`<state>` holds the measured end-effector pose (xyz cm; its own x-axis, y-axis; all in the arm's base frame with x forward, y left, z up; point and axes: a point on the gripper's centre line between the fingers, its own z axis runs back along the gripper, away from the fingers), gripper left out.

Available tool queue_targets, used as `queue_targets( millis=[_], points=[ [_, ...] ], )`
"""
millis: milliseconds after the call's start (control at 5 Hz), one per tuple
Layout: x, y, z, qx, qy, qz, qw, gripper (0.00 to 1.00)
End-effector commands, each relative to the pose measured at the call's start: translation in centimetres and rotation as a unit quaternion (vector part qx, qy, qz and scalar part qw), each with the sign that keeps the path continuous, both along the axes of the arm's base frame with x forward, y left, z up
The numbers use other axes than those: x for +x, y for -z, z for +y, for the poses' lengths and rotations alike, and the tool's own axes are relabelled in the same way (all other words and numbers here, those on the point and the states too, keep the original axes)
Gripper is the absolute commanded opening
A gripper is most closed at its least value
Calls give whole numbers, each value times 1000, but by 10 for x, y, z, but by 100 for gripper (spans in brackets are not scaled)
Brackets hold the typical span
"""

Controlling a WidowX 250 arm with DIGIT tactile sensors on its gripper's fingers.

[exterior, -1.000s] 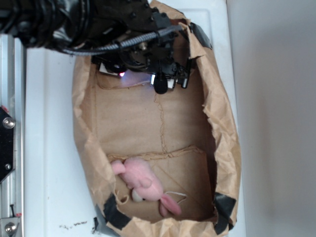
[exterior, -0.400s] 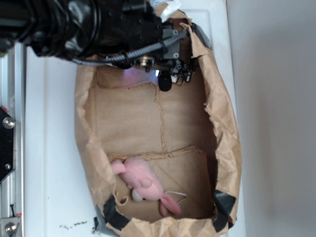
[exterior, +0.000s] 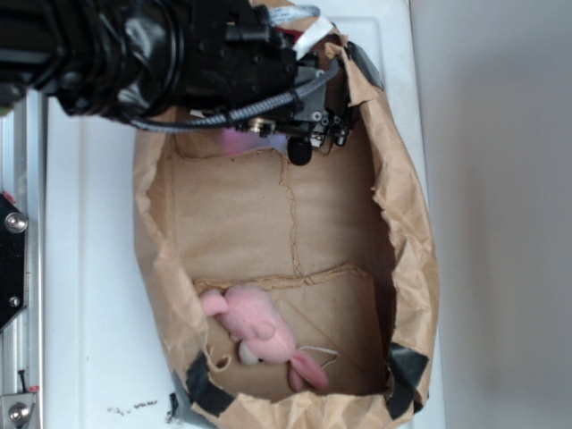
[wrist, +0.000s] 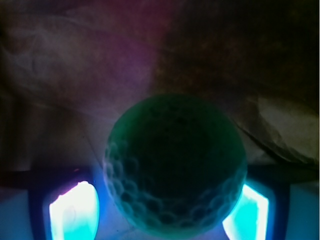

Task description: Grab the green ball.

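Note:
In the wrist view the green ball [wrist: 175,165] fills the middle, round, dimpled and dark in shadow. It sits between the two glowing fingers of my gripper [wrist: 160,212]. The left pad [wrist: 72,212] stands a little apart from the ball, and the right pad [wrist: 247,215] is at its edge. The jaws are spread wider than the ball. In the exterior view the gripper [exterior: 304,147] is down at the far end of the brown paper bag [exterior: 411,268], and the arm hides the ball.
A pink plush animal [exterior: 259,335] lies at the near end of the bag. The crumpled paper walls rise around the gripper. A metal rail [exterior: 18,268] runs along the left of the white table.
The arm has shifted a little toward the near end of the bag and settled lower. The purple glow under it is still in view. The plush has not moved.

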<state>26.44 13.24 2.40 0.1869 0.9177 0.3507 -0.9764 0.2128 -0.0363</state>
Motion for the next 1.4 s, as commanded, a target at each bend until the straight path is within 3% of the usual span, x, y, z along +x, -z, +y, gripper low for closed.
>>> queue_targets(
  millis=[0, 200, 400, 1000, 1200],
  points=[
    [17, 3, 12, 12, -85, -46, 995, 100],
    [15, 2, 11, 12, -98, -48, 994, 100],
    [14, 2, 11, 13, -89, -52, 995, 0],
    [15, 0, 9, 17, -68, -68, 995, 0],
    [14, -7, -4, 0, 55, -9, 998, 0]
  ],
)
